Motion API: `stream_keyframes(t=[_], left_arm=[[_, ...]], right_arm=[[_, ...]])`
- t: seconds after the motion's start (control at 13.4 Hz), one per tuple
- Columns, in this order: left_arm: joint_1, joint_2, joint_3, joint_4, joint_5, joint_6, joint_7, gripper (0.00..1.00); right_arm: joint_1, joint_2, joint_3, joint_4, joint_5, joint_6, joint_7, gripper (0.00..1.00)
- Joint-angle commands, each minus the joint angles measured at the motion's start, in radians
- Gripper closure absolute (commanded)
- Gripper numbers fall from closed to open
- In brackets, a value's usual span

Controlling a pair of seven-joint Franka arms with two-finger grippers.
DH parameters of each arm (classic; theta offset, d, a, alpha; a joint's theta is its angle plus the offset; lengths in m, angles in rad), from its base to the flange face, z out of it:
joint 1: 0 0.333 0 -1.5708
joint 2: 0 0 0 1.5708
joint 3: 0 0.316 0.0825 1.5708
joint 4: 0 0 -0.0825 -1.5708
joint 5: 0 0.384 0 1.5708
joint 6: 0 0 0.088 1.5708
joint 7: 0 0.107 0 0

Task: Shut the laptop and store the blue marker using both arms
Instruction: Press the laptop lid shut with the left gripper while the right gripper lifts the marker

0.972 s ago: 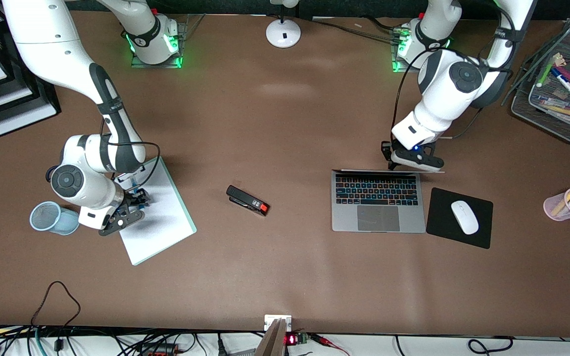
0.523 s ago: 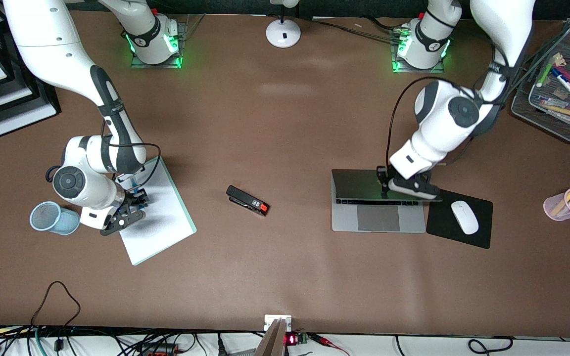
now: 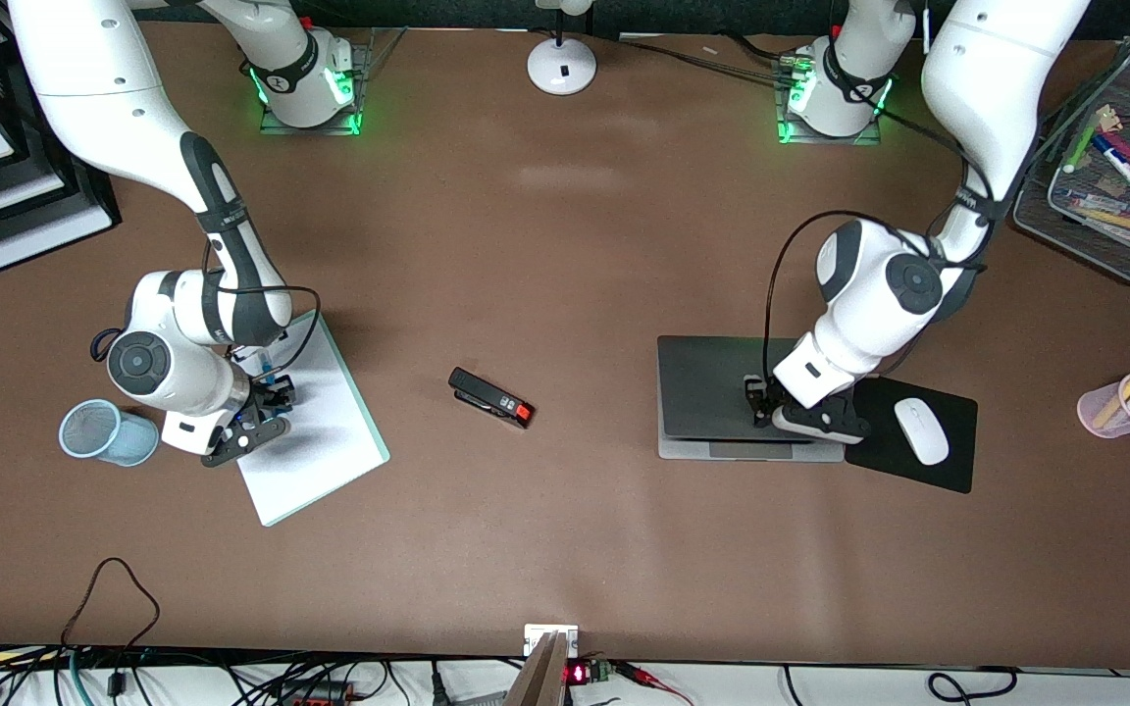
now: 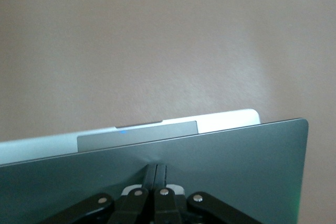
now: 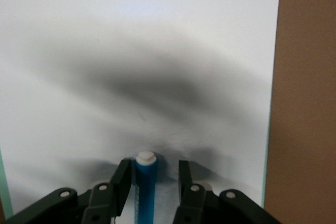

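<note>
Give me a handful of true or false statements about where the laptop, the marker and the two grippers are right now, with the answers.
1. The laptop has its lid nearly down, a strip of its base showing at the edge nearer the front camera. True.
2. The left gripper is over the mouse. False: it presses, fingers shut together, on the laptop lid; the white mouse sits apart on the black mouse pad.
3. The blue marker sits between the fingers of the right gripper. True.
4. The right gripper is over the stapler. False: it is over the white pad of paper; the stapler lies apart, toward the laptop.
5. The mesh cup holds the blue marker. False: the marker is at the right gripper.
</note>
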Motion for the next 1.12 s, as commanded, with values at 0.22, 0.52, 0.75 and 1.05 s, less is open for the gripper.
stream_keyframes(t=[0.22,0.52,0.75,1.05], left_arm=[[-0.019,0.143,0.024,0.062,0.02,0.14,0.011,1.0],[-0.019,0.165,0.026,0.087,0.032,0.151,0.011,1.0],[-0.016,0.163,0.025,0.087,0.034,0.151,0.008,1.0],[-0.004,0.087,0.025,0.085,0.042,0.021,0.005,1.0]], right_arm=[[-0.002,0.0,0.005,-0.006,0.018,0.002,-0.005,0.72],[-0.001,0.005,0.005,-0.006,0.018,0.002,-0.005,0.78],[0.001,0.006,0.005,-0.005,0.016,0.002,-0.008,0.87],[0.001,-0.05,0.005,0.015,0.013,-0.003,-0.019,0.94]])
